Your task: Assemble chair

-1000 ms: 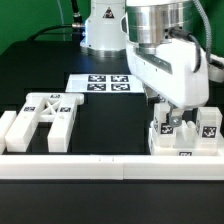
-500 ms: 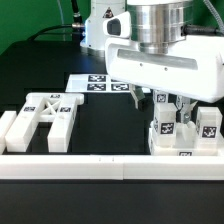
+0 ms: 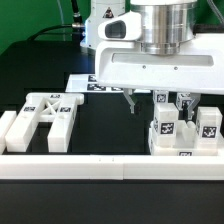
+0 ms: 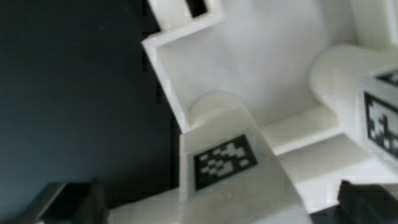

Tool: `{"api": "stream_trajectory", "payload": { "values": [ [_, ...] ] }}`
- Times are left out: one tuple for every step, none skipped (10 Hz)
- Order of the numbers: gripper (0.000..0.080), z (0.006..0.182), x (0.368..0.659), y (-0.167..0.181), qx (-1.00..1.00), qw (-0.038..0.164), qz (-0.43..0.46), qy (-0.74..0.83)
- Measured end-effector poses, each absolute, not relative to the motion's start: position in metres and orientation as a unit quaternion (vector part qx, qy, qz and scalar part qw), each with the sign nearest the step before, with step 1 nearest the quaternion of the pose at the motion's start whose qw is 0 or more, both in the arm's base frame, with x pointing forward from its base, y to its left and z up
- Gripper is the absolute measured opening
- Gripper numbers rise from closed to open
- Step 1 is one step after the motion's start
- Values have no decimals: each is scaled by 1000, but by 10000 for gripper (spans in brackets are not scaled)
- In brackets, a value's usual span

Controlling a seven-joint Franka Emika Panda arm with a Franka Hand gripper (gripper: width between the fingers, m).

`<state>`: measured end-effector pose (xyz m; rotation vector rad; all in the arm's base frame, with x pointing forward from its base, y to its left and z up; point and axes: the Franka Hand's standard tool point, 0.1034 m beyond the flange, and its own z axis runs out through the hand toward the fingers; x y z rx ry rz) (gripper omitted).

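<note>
1. The fingers (image 3: 130, 101) are seen as two dark tips spread wide apart, one toward the wrist view's left and one toward its right. Nothing is clamped between them. In the wrist view both tips are shown at opposite edges of the picture, with white plastic lying between them.
2. The gripper (image 3: 157, 104) is held open and pointed downward over the cluster of chair parts. Whether either finger touches the plastic cannot be told.
3. The rounded white piece (image 4: 222, 160) is shown in the wrist view between the two tips and carries one black-and-white square tag. A second tag on a neighbouring block is cut off by the picture's edge.
4. The cluster of chair parts (image 3: 185, 132) is made up of white blocky pieces set close together at the exterior view's right, just behind the border rail. Several square tags are carried on their faces.
5. The X-braced frame (image 3: 45, 115) is laid flat at the exterior view's left, well apart from the cluster. Small tags are carried on its far end.
6. The border rail (image 3: 100, 166) is long, low and white, and is laid across the front of the scene.
7. The marker board (image 3: 78, 82) is laid flat behind the parts and is partly hidden by the robot arm.
8. The table (image 3: 110, 125) is black, and all the parts are borne on it.
9. The robot arm (image 3: 160, 60) is glossy white and fills the upper part of the exterior view.
</note>
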<state>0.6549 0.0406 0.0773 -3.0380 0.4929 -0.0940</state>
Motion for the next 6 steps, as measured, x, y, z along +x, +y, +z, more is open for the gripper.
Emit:
{"api": "stream_trajectory", "payload": {
  "values": [
    [649, 78, 655, 42, -991, 25, -30, 125],
    [649, 78, 656, 44, -994, 22, -31, 101],
    [649, 78, 656, 45, -994, 22, -31, 100],
    [603, 77, 656, 44, -994, 22, -31, 101],
    [603, 77, 656, 44, -994, 22, -32, 101],
    [421, 77, 656, 44, -994, 22, -32, 101]
  ]
}}
